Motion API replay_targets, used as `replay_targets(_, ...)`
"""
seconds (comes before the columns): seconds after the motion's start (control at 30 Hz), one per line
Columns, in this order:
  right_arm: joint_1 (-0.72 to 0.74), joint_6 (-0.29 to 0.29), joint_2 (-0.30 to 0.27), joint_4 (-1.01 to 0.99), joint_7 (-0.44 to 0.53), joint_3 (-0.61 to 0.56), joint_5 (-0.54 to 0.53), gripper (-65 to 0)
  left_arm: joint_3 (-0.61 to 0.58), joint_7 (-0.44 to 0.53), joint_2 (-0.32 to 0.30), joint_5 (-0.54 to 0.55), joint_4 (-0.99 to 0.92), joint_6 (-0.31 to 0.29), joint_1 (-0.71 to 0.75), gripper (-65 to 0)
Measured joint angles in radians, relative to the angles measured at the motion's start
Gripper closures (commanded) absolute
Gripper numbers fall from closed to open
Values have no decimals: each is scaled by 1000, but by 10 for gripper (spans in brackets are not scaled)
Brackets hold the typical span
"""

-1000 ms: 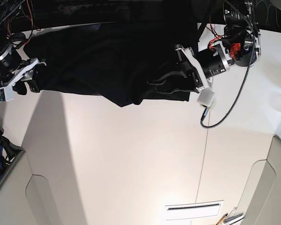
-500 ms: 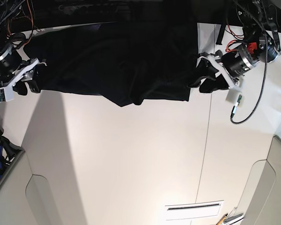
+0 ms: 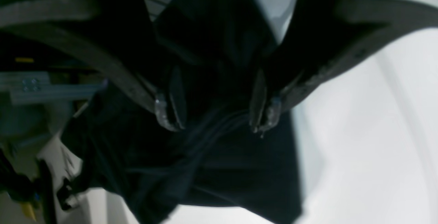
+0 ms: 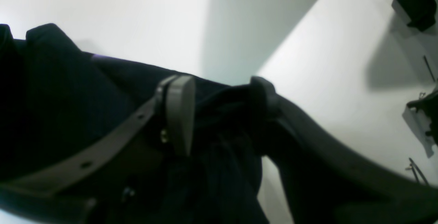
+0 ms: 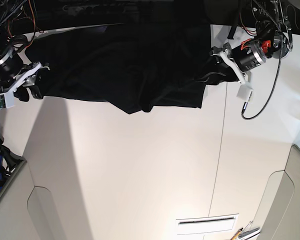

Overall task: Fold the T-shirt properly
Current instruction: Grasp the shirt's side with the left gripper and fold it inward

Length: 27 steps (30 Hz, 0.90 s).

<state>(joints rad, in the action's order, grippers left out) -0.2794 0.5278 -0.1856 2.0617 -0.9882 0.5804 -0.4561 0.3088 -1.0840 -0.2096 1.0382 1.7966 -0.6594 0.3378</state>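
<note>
Black cloth fills the upper part of the base view: the T-shirt (image 5: 125,70) lies spread across the top of the white table (image 5: 140,170), its lower edge running from the left side to a drooping fold near the middle, with wide bare tabletop below it down to the bottom of the frame. At the upper right the left gripper (image 5: 215,75) sits at the shirt's right edge, on the narrow strip of table beside a seam line; at the upper left the right gripper (image 5: 32,85) sits at the shirt's left edge. A grey rounded panel closes off each lower corner. In the left wrist view the left gripper (image 3: 214,111) has its jaws partly open, rumpled T-shirt (image 3: 212,169) cloth lying between and below the tips; whether it has hold of the cloth cannot be told. White table (image 3: 369,148) lies open to the right of the frame. In the right wrist view the right gripper (image 4: 220,114) is partly open with the T-shirt (image 4: 61,114) lying below its pads, and bare table (image 4: 325,90) stretches away toward the upper right.
</note>
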Motion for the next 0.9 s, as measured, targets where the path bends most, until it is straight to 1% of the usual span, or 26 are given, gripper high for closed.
replay_targets(0.07,0,0,0,0,0,0,0,-263,-36,0,2,-4,0,0,0,-335)
replay_targets(0.13,0,0,0,0,0,0,0,-263,-68,0,2,-29,0,0,0,-333)
replay_targets(0.17,0,0,0,0,0,0,0,-263,-78,3,2,-43,0,0,0,-319)
replay_targets(0.2,0,0,0,0,0,0,0,-263,-84,9,2,-57,0,0,0,-289)
replay_targets(0.23,0,0,0,0,0,0,0,-263,-84,13,2,-60,0,0,0,-242)
replay_targets(0.33,0,0,0,0,0,0,0,-263,-82,18,2,-58,0,0,-1,-23)
replay_targets(0.37,0,0,0,0,0,0,0,-263,-82,18,2,-51,0,0,-1,0)
replay_targets(0.43,0,0,0,0,0,0,0,-263,-82,-8,2,6,2,-7,0,0)
replay_targets(0.47,0,0,0,0,0,0,0,-263,-82,-40,2,47,10,-22,0,0)
replay_targets(0.53,0,0,0,0,0,0,0,-263,-83,-99,2,150,32,-23,0,0)
replay_targets(0.6,0,0,0,0,0,0,0,-263,-82,-135,2,216,60,-26,0,0)
replay_targets(0.73,0,0,0,0,0,0,0,-263,-118,-158,2,232,85,-26,0,0)
replay_targets(0.9,0,0,0,0,0,0,0,-263,-233,-158,2,219,85,-26,0,0)
